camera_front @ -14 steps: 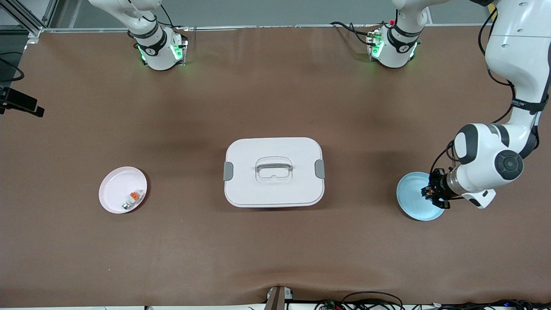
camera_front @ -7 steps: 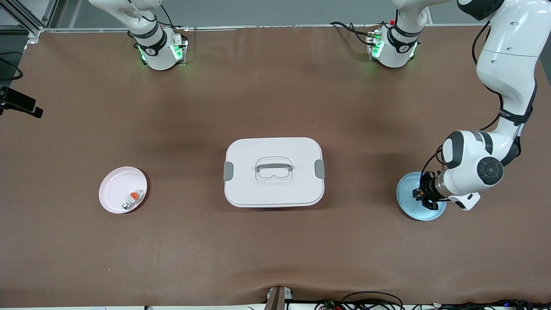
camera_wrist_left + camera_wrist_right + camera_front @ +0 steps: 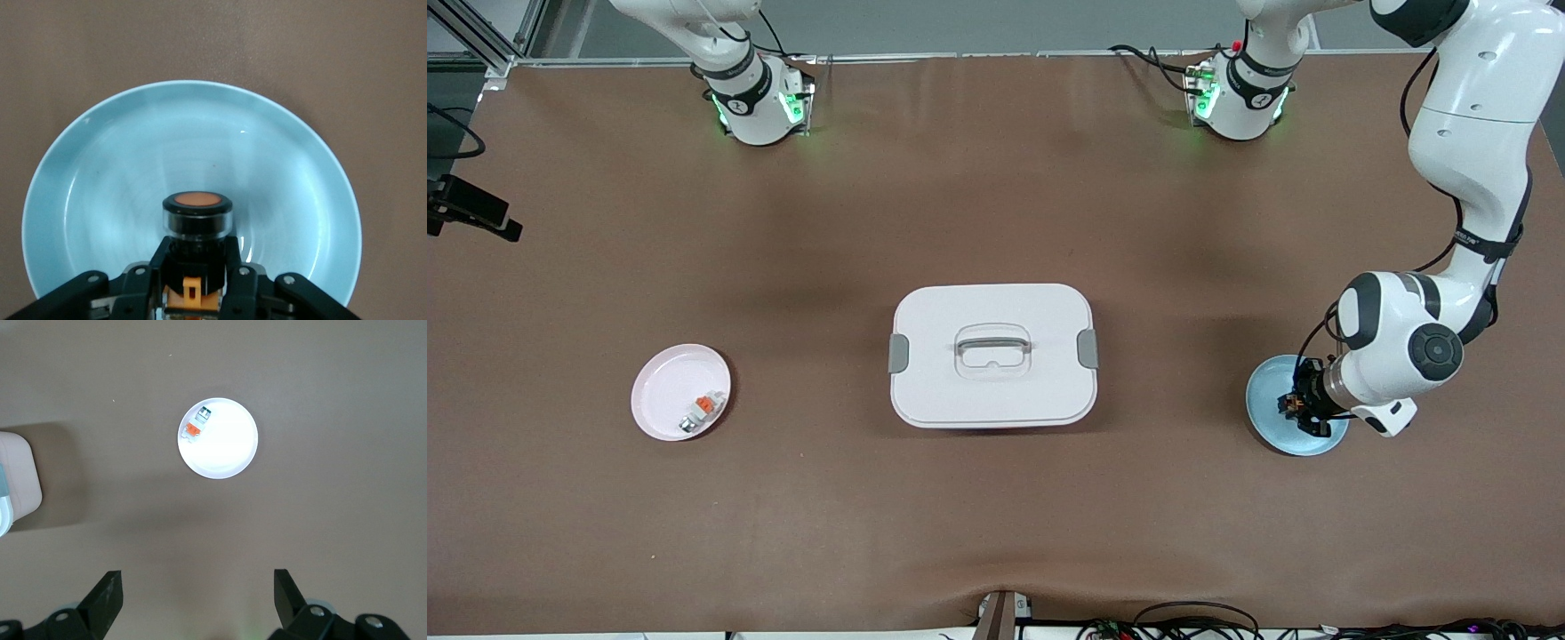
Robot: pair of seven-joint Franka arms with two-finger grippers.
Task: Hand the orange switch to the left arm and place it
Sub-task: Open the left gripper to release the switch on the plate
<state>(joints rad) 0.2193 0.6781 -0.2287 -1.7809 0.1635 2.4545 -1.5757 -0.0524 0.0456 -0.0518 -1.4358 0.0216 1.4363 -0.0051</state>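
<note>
Left gripper clamps the orange switch over the blue plate, box at its nine o'clock; right gripper waits high, spread wide.

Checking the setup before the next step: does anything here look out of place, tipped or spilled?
Nothing stands out. The box sits closed mid-table, and the left gripper holds the orange switch over the blue plate.
</note>
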